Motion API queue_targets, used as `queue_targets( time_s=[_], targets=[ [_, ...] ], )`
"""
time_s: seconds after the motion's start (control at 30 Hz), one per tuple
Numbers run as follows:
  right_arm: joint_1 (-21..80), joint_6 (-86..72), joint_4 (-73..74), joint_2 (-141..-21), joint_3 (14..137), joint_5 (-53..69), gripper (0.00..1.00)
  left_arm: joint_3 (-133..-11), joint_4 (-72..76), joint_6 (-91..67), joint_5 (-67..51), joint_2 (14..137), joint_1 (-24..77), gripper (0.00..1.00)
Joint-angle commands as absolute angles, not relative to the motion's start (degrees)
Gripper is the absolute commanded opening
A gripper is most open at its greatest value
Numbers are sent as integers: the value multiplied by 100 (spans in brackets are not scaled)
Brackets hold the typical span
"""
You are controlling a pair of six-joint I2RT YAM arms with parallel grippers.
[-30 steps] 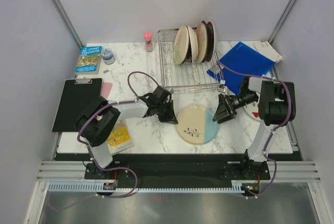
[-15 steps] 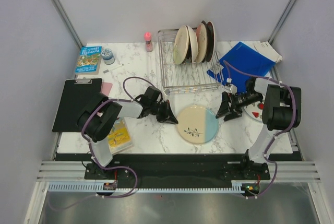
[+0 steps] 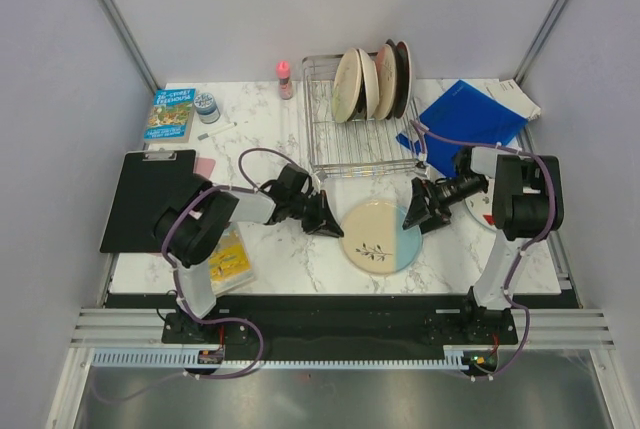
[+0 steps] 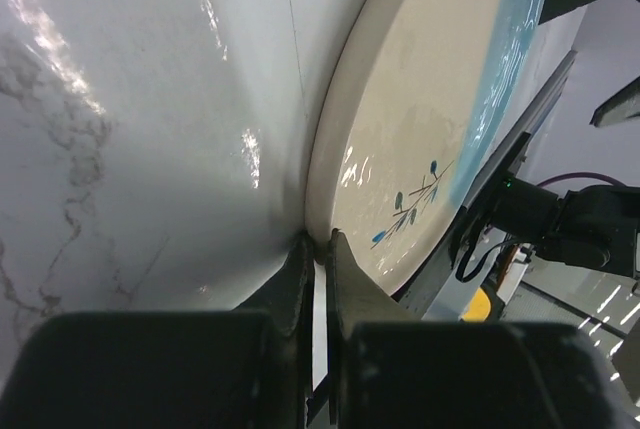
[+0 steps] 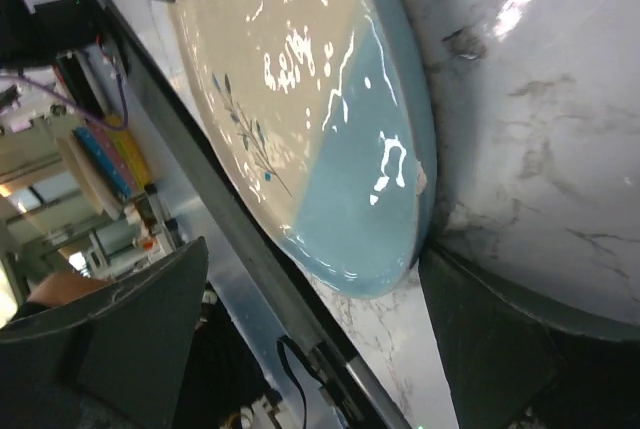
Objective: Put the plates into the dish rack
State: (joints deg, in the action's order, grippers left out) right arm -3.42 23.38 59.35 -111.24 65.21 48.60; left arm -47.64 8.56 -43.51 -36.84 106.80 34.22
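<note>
Twig-motif plate (image 3: 375, 237), left hand (image 3: 336, 228) closed against rim, right hand (image 3: 413, 223) spread wide

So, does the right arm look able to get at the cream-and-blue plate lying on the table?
Probably yes. The right gripper is open, and its fingers straddle the blue edge of the plate with nothing between them. The left gripper, shut, sits against the opposite rim.

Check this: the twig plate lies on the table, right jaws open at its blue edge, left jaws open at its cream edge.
The left gripper has its jaws shut, not open, tips together at the cream rim of the twig plate; the left wrist view shows it. The rest stands.
</note>
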Motion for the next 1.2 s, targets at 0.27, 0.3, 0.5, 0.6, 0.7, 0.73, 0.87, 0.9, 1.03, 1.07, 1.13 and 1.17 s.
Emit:
queue_targets(
  time_s=[0.27,0.3,0.5,0.6,0.7,0.73,0.87,0.9,1.03,1.07,1.13,1.17],
  targets=[
    [-202,4296,7083,-11558,6513,5888,90,-5106,686,-4588,-3454,11320,3955,2],
    [-220,4315,7084,-11505,6504,5897,85,-5167,651,-4570,-3437,11320,3972,2],
    [-492,4517,7110,-10934,6451,5924,52,-5177,369,-4412,-3287,11119,3973,2],
    [-527,4596,7145,-10662,6442,5933,36,-5220,308,-4316,-3261,11057,3964,2],
    [-527,4877,7382,-10451,6486,6029,0,-5317,290,-4201,-3243,11022,3964,2],
    [-527,4948,7426,-10354,6478,6021,0,-5343,290,-4149,-3243,11004,3964,2],
    [-527,5519,8049,-10161,6879,5907,0,-5440,54,-3737,-3025,10592,3868,2],
    [-527,5607,8207,-10099,7047,5811,0,-5440,-173,-3605,-2971,10426,3806,7],
    [-519,5284,8358,-9503,8049,5476,0,-5441,-1165,-2631,-2506,8926,3253,32],
    [-510,5178,8358,-9449,8582,5458,0,-5475,-1378,-2471,-2444,8669,2974,38],
    [-449,4845,8367,-9431,9495,5458,0,-5607,-2087,-1963,-2382,8290,2708,52],
    [-413,4764,8367,-9457,9797,5493,0,-5703,-2205,-1795,-2347,7914,2524,55]
  ],
)
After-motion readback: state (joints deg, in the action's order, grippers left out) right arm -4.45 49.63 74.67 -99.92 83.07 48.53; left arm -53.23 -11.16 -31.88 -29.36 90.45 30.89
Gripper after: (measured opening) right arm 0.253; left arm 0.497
